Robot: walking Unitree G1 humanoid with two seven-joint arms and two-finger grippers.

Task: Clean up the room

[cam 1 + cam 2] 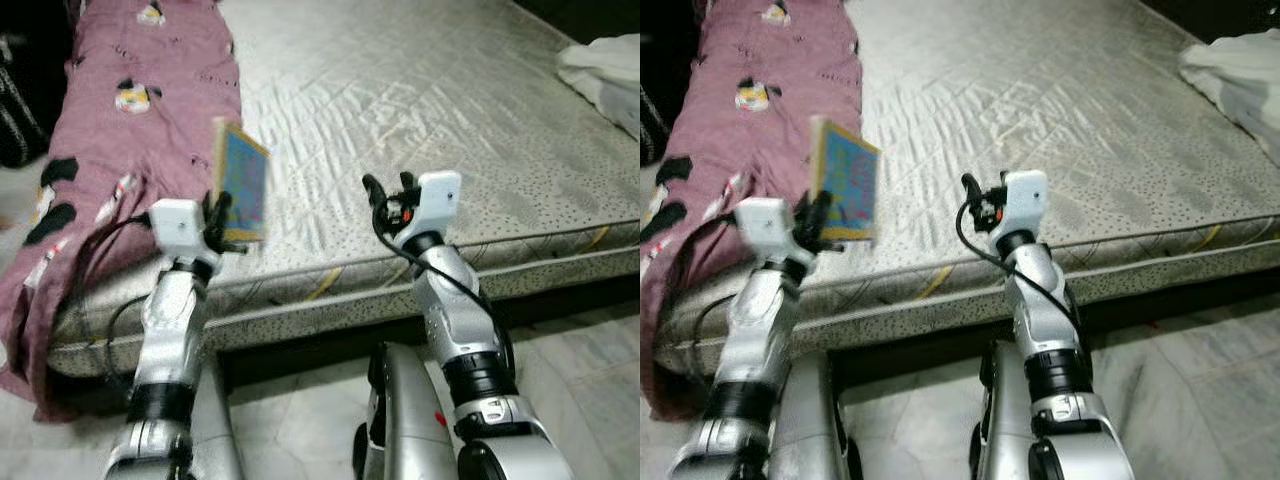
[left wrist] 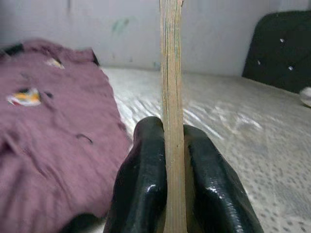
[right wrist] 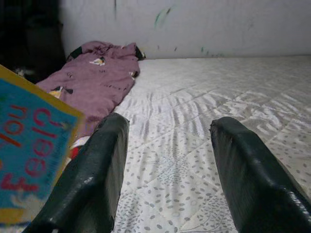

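A thin book with a blue cover and yellow border stands upright above the mattress's near edge, my left gripper shut on its lower edge. Along the left wrist view I see the book's page edge clamped between both black fingers. My right gripper hovers open over the near edge of the mattress, a little right of the book, holding nothing. From the right wrist, the book's cover shows beside the spread fingers.
A maroon blanket with cartoon prints lies along the mattress's left side and hangs over its corner. White cloth is piled at the far right. A wall rises behind the bed; tiled floor lies below me.
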